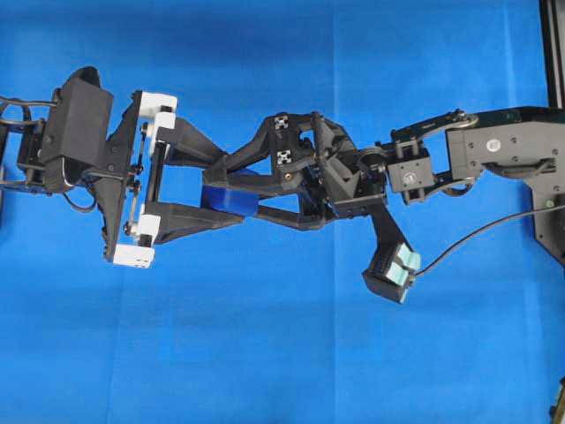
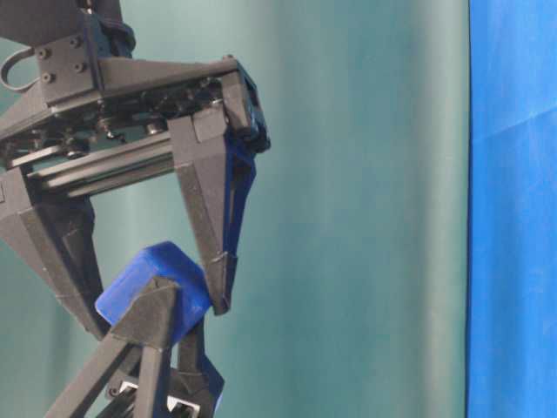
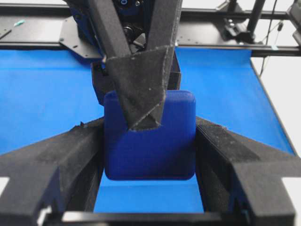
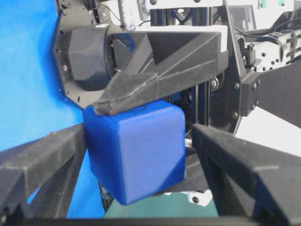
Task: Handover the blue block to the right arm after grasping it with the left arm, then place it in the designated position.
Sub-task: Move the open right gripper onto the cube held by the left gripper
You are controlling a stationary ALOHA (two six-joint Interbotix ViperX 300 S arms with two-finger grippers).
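- Reaching in from the left of the overhead view, the left arm (image 1: pixel 79 150) is carrying its white-mounted left claw (image 1: pixel 231 181) toward the middle, above the blue surface (image 1: pixel 265 353).
- Its two fingers are pinching the blue block (image 1: pixel 225 199) from both sides; in the left wrist view the pads (image 3: pixel 70 155) are pressing against the block's (image 3: pixel 150 141) left and right faces.
- The block is sitting in mid-air at the centre, where both claws are meeting, clear of the cloth.
- The right claw (image 1: pixel 238 190) is crossing the left one, its fingers straddling the same block; in the right wrist view one finger (image 4: pixel 47 160) is touching the block's (image 4: pixel 136 150) left face, while the other is standing slightly apart, so this claw is not fully closed on it.
- The right arm (image 1: pixel 494 159) is stretching in from the right edge.
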